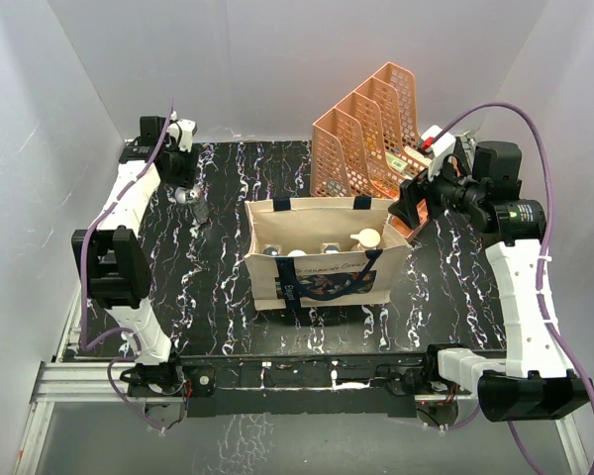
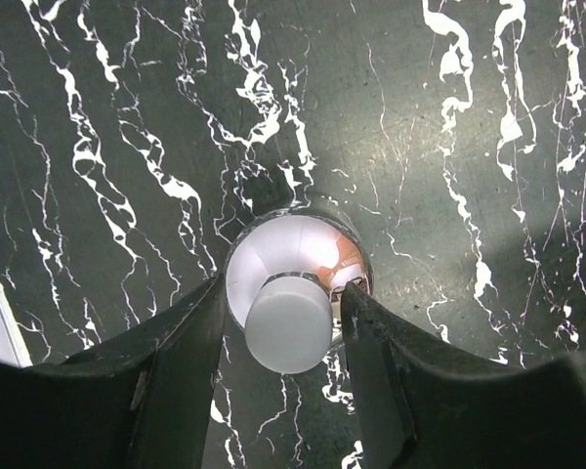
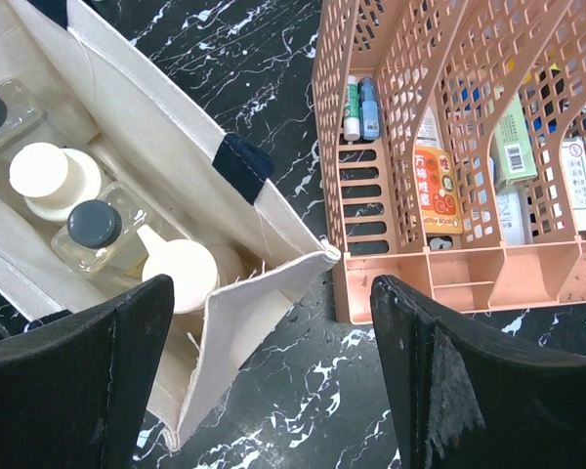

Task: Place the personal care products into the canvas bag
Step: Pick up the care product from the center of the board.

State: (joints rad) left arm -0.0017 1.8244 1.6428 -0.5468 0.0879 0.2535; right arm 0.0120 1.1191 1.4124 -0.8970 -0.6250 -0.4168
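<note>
The silver metallic bottle [image 2: 288, 327] stands on the black marble table at the far left [image 1: 188, 195]. My left gripper [image 2: 285, 288] is over it, with one finger on each side of its cap. The canvas bag [image 1: 322, 272] stands open mid-table. Inside it are two clear glass bottles with dark caps [image 3: 95, 224], a cream-capped bottle [image 3: 47, 171] and a white-capped bottle [image 3: 181, 277]. My right gripper [image 3: 272, 288] is open and empty above the bag's right end [image 3: 264, 303], between the bag and the organizer. It also shows in the top view [image 1: 413, 213].
A peach mesh file organizer [image 1: 361, 129] stands behind the bag on the right, holding small boxes and tubes [image 3: 435, 181]. Its base [image 3: 449, 283] is close to the bag's corner. White walls enclose the table on three sides.
</note>
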